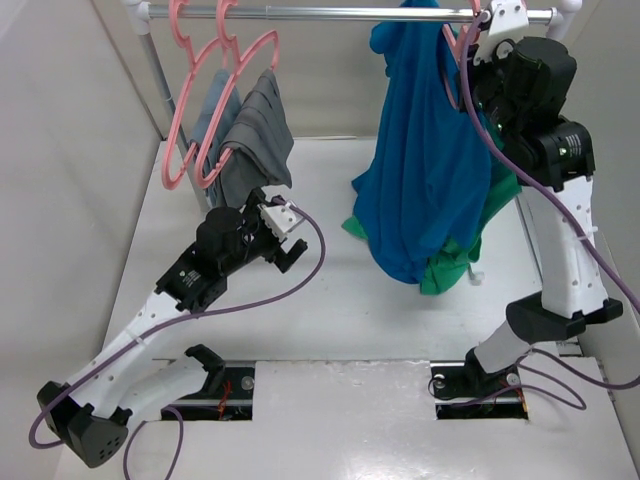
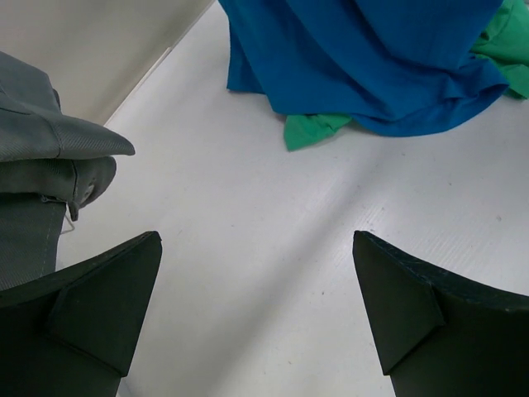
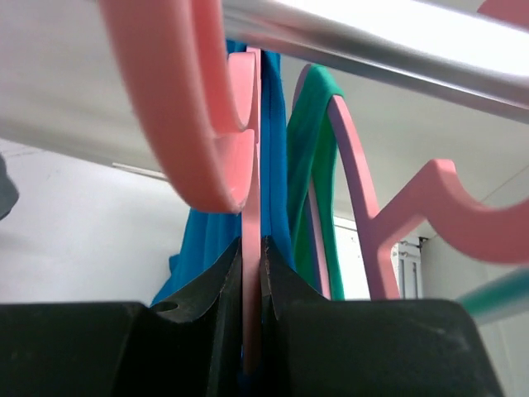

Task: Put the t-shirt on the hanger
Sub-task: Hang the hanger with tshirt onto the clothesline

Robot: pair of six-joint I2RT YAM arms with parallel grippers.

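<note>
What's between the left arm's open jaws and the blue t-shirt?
Only bare white table, seen in the left wrist view; the green top peeks from under the t-shirt.

Your 2 arms part ways: the left arm [image 1: 140, 335] reaches low with left gripper [image 2: 256, 244] gaping, the right arm [image 1: 565, 240] stands tall, right gripper [image 3: 252, 248] pinching the hanger [image 3: 253, 149].

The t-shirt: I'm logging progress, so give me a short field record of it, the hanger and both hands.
t-shirt: hangs below the rail, hem bunched on the table
hanger: stem pinched by the right hand
right hand: shut on the hanger, up at the rail
left hand: open, empty, low over the table
green top: partly hidden behind the t-shirt
</note>
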